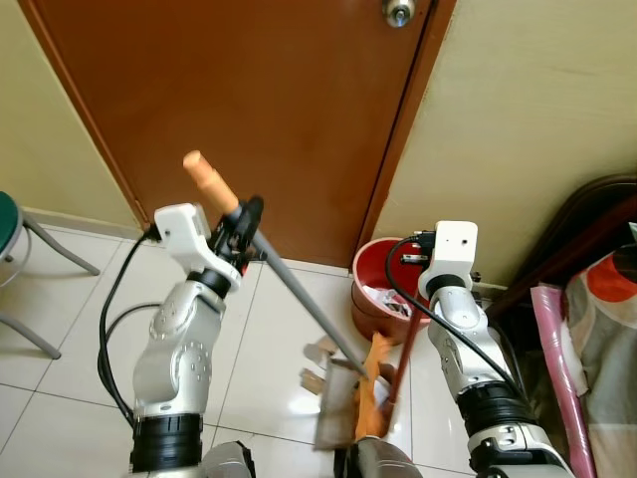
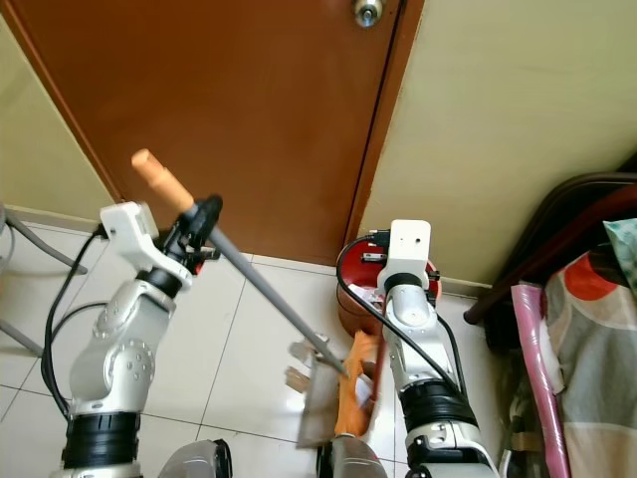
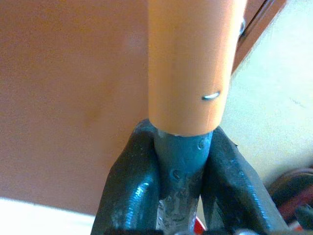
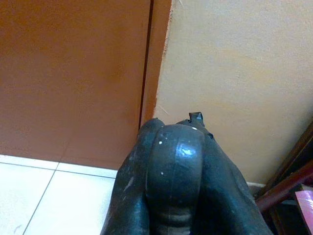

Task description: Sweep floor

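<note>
Two claws hold two long-handled tools over the white tiled floor (image 1: 269, 329). Left claw (image 1: 242, 221) pinches the broom (image 1: 299, 295) on its grey shaft just below the orange grip (image 1: 210, 180); left wrist view shows both black fingers (image 3: 132, 191) pressed against the grey shaft, orange grip right above them. Shaft slants from the claw at 10 o'clock down toward 5 o'clock, ending at an orange head low in the eye views, near bottom centre. Dustpan (image 1: 334, 408), grey and flat, sits just beside that head on its 9 o'clock side, tilted, touching or nearly touching the floor, cannot tell which. Small brownish scraps (image 1: 318, 364) lie on the tiles just at the pan's 12 o'clock edge. Thin dark red rod (image 1: 403, 358) rises from the broom-head area toward the right claw (image 4: 176, 161); right wrist view shows its fingers closed together around something dark and rounded, likely the rod's top, not certain. Red bucket (image 1: 376, 294) stands against the wall at 1 o'clock of the pan, behind the right arm, bits of litter inside. Brown door (image 1: 269, 100) with a metal knob (image 1: 398, 12) fills 12 o'clock. Green stool (image 1: 12, 239) at 9 o'clock. Dark chair with patterned cloth (image 1: 597, 299) at 3 o'clock, pink roll (image 1: 553, 349) leaning beside it.
</note>
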Controlling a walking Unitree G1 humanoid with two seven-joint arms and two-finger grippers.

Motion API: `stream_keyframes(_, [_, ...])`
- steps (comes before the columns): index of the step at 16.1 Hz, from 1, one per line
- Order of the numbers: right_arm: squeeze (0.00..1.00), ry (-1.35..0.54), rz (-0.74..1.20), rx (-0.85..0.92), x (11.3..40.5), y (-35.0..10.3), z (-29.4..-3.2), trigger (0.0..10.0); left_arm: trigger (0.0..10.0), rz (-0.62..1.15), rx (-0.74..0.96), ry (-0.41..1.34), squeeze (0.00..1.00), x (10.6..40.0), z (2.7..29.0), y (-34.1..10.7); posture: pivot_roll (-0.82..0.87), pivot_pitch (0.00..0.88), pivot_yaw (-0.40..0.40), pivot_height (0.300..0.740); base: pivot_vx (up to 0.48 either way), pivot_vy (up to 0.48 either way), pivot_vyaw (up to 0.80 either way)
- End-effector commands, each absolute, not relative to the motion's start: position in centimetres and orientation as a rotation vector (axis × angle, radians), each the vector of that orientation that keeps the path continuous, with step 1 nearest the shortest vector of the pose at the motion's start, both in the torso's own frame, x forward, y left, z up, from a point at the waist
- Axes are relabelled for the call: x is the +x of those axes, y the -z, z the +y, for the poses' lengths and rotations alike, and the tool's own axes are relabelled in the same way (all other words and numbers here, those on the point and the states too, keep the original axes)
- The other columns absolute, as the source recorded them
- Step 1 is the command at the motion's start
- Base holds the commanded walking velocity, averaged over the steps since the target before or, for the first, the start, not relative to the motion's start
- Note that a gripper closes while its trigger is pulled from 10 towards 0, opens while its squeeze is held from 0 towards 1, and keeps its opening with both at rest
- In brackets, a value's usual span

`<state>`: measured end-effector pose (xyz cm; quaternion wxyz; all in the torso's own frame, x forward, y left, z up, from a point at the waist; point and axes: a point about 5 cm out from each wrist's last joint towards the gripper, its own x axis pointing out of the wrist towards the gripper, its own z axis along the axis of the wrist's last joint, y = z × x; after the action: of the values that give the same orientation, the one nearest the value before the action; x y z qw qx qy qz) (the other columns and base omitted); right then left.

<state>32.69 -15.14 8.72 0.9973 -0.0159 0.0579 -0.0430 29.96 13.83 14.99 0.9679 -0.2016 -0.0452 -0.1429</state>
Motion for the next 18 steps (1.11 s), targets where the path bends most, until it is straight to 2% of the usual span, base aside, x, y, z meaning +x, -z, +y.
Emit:
stream_keyframes(1, [0.0, 0.084, 0.098, -0.023, 32.8, -9.1, -15.4, 10.0, 10.0, -0.209, -0.329, 0.236, 0.0, 30.3, 15.5, -17.1, 0.01, 0.121, -0.073, 0.74, 0.0, 0.0, 0.0])
stream_keyframes(4, [0.0, 0.096, 0.079, 0.003, 31.9, -8.7, -16.7, 10.0, 10.0, -0.224, -0.219, 0.141, 0.0, 29.8, 19.0, -17.8, 0.01, 0.109, -0.063, 0.74, 0.0, 0.0, 0.0])
stream_keyframes(6, [0.0, 0.111, 0.082, 0.004, 30.9, -8.1, -17.8, 10.0, 10.0, -0.198, -0.175, 0.107, 0.0, 29.0, 20.2, -16.8, 0.01, 0.103, -0.061, 0.74, 0.0, 0.0, 0.0])
stream_keyframes(9, [0.0, 0.129, 0.063, 0.033, 29.6, -7.8, -18.7, 10.0, 10.0, -0.148, -0.163, 0.118, 0.0, 28.1, 19.9, -15.3, 0.01, 0.094, -0.062, 0.74, 0.0, 0.0, 0.0])
stream_keyframes(10, [0.0, 0.118, 0.057, 0.057, 29.2, -7.8, -18.6, 10.0, 10.0, -0.118, -0.103, 0.145, 0.0, 27.8, 19.6, -14.3, 0.01, 0.092, -0.058, 0.74, 0.0, 0.0, 0.0])
stream_keyframes(14, [0.0, 0.092, 0.026, 0.064, 29.3, -8.6, -18.2, 10.0, 10.0, -0.068, -0.094, 0.213, 0.0, 27.1, 17.8, -12.6, 0.0, 0.1, -0.043, 0.74, 0.0, 0.0, 0.0])
stream_keyframes(18, [0.0, 0.088, 0.014, 0.073, 29.8, -9.3, -18.3, 10.0, 10.0, -0.055, -0.094, 0.237, 0.0, 26.8, 17.1, -11.9, 0.0, 0.104, -0.048, 0.74, 0.0, -0.157, -0.8])
